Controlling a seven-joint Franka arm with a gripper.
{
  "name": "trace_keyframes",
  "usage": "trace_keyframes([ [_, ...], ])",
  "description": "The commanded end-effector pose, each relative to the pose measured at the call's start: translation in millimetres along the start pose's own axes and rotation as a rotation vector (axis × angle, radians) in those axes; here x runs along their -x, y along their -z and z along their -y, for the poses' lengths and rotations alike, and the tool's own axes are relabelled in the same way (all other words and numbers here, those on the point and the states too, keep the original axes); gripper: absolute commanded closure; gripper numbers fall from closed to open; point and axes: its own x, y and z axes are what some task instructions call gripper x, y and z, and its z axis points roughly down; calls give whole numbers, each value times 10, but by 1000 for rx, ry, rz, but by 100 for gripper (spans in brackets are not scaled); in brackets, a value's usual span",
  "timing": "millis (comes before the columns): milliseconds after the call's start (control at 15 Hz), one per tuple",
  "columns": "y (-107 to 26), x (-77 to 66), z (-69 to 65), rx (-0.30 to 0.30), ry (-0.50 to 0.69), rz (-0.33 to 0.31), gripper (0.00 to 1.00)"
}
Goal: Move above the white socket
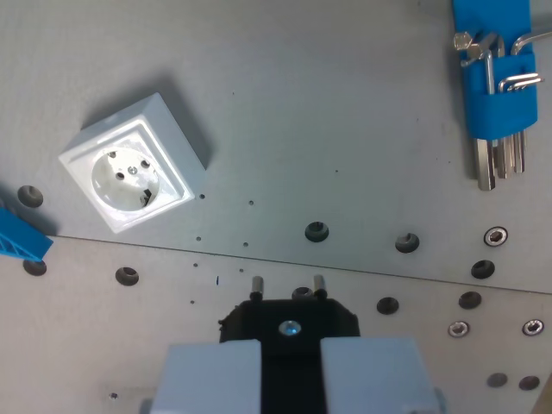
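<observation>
The white socket (134,166) is a square box with a round recess and two pin holes, resting on the grey metal plate (345,129) at the wrist view's upper left. My gripper (291,375) fills the bottom centre, shut on a black plug (289,323) whose two metal pins point up the picture. Both pale fingers (211,375) press against the plug's sides. The socket lies well to the left of the plug and further up the view, apart from it.
A blue holder (496,78) with several hex keys hangs at the top right. A blue part (19,237) pokes in at the left edge. Screw holes and bolts (317,231) dot the plate, and a seam runs across it.
</observation>
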Motion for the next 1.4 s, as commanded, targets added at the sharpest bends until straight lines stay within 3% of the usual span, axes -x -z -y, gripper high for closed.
trace_keyframes([
  [67,4,0,0,0,0,-2,100],
  [733,-25,7,18,0,28,-2,100],
  [1400,-194,59,108,6,113,-51,100],
])
